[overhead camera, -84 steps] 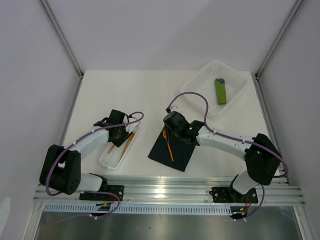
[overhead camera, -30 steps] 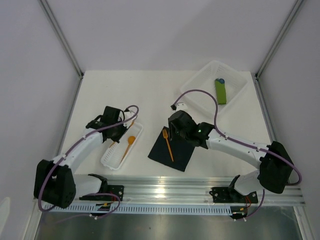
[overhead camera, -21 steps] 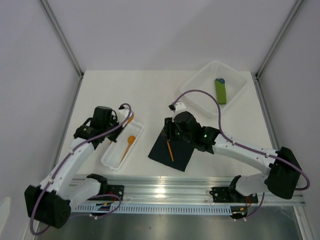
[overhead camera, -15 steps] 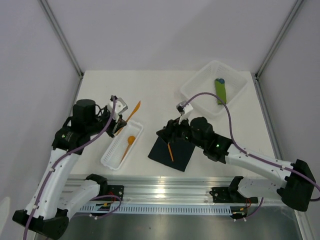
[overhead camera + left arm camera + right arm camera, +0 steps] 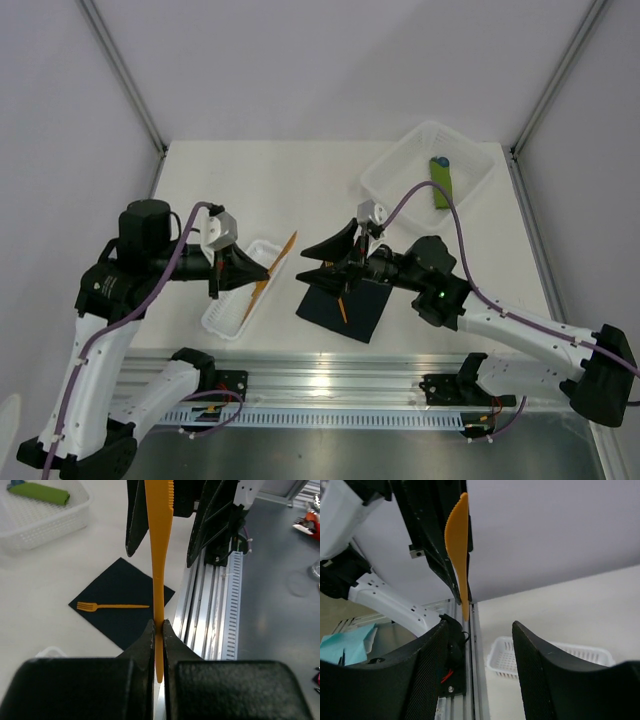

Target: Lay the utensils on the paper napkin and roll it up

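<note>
Left end effector (image 5: 158, 627) has lifted the knife (image 5: 158, 555).

A black square napkin (image 5: 116, 625) lies flat on the surface (image 5: 50, 565), with a slim orange fork (image 5: 112, 606) lying across its middle. A serrated orange knife (image 5: 158, 555) is pinched near its handle end by the left gripper (image 5: 158, 627), raised off the surface.

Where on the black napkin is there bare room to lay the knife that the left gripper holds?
Bare napkin lies either side of the fork: one strip toward the basket, one toward the left gripper with its knife. The open right gripper hangs over the far corner, crowding it.
</note>
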Controlling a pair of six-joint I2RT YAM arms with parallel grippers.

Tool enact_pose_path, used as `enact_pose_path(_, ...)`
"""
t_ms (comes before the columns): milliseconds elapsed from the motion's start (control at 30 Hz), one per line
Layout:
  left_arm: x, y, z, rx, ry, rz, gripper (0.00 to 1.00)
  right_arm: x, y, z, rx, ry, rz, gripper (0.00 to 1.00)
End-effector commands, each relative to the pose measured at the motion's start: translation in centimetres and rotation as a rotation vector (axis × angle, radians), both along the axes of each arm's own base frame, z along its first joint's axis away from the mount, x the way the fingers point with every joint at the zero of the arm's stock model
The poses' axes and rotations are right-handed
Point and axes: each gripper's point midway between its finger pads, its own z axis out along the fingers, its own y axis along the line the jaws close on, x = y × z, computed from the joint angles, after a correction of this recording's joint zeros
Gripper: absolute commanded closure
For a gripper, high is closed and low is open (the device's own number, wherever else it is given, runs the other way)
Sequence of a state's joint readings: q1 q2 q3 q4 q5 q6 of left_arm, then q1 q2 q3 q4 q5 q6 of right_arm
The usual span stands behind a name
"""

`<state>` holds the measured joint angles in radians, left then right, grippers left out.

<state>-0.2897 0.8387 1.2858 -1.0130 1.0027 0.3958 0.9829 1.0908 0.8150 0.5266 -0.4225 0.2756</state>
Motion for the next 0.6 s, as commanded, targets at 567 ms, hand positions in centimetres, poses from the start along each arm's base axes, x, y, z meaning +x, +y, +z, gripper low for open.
enact_pose_path(567,-3.3,-1.0,2.7,-0.12,-0.008,-0.142,0.99,-4.1,3.4,5.2,0.08,-0.175,0.205,0.57)
